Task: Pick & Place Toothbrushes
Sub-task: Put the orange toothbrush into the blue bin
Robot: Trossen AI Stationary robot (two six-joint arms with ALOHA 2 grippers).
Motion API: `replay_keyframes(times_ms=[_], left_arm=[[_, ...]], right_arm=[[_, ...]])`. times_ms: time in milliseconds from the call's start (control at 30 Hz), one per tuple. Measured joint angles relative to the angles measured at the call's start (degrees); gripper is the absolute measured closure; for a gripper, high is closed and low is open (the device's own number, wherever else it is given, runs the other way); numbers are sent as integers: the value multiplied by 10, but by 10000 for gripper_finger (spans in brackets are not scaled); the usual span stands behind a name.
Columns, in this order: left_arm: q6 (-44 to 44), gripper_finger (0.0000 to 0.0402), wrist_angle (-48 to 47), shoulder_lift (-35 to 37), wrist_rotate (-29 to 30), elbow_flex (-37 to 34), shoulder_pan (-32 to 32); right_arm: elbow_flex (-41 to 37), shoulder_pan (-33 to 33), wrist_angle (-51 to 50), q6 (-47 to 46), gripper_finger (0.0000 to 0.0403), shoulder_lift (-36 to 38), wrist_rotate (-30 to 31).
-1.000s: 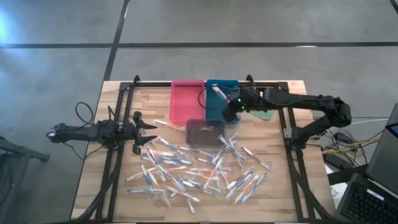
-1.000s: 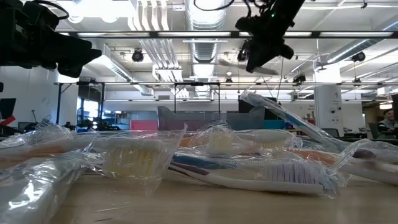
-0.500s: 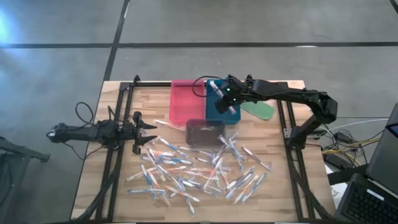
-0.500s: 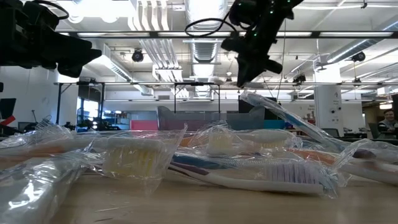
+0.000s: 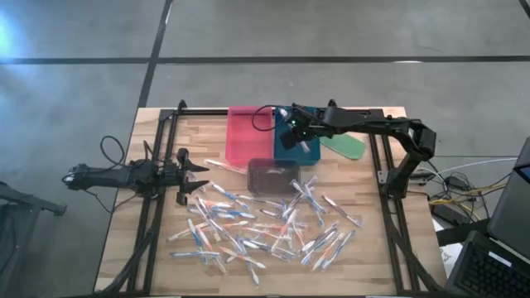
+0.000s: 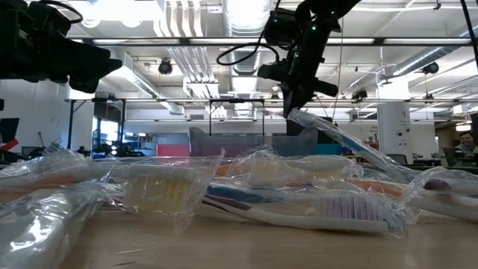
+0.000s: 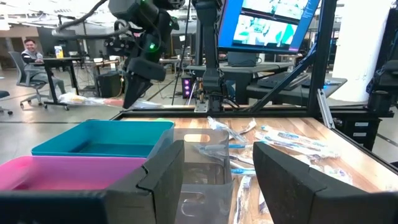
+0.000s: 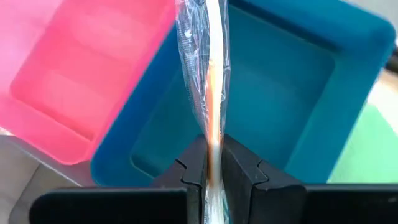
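Note:
My right gripper (image 5: pixel 300 137) hangs over the teal tray (image 5: pixel 290 151), shut on a clear-wrapped toothbrush with an orange accent (image 8: pixel 208 68). In the low view this gripper (image 6: pixel 293 96) is high above the table. A pile of wrapped toothbrushes (image 5: pixel 265 223) lies on the near half of the wooden table (image 5: pixel 166 124). The pink tray (image 5: pixel 247 132) stands left of the teal one. My left gripper (image 5: pixel 195 172) waits open and level at the table's left side, its fingers (image 7: pixel 161 171) holding nothing. My right gripper pinches the wrapped toothbrush (image 8: pixel 212 146) between its two fingers (image 8: pixel 194 162), through the clear wrapper. The fingers slant down from the table's right side. The brush sticks out ahead of the fingertips, lifted clear above the teal tray and the edge of the pink one.
A dark see-through tray (image 5: pixel 273 175) stands just in front of the two coloured trays. A flat green oblong piece (image 5: pixel 348 146) lies right of the teal tray. A black frame (image 5: pixel 385 165) runs along the table's sides.
My right gripper has carried the toothbrush toward the table's left edge and down, from the teal tray's right rim to above its middle, rolling about its own pointing line. It has stayed shut on the brush.

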State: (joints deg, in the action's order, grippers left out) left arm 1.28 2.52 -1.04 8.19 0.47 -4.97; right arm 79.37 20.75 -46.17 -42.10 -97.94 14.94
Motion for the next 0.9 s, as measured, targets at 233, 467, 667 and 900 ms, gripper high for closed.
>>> replay_keyframes(times_ms=[233,467,667,900], left_arm=[[0,204,0,0,0,0,0],[0,204,0,0,0,0,0],[0,204,0,0,0,0,0],[0,204,0,0,0,0,0]], right_arm=[[-2,22,-40,-59,374,3,-13],[-3,29,-40,-72,374,-8,-20],[-4,47,-38,-84,374,-40,-30],[-2,72,-25,-82,374,-82,-50]])
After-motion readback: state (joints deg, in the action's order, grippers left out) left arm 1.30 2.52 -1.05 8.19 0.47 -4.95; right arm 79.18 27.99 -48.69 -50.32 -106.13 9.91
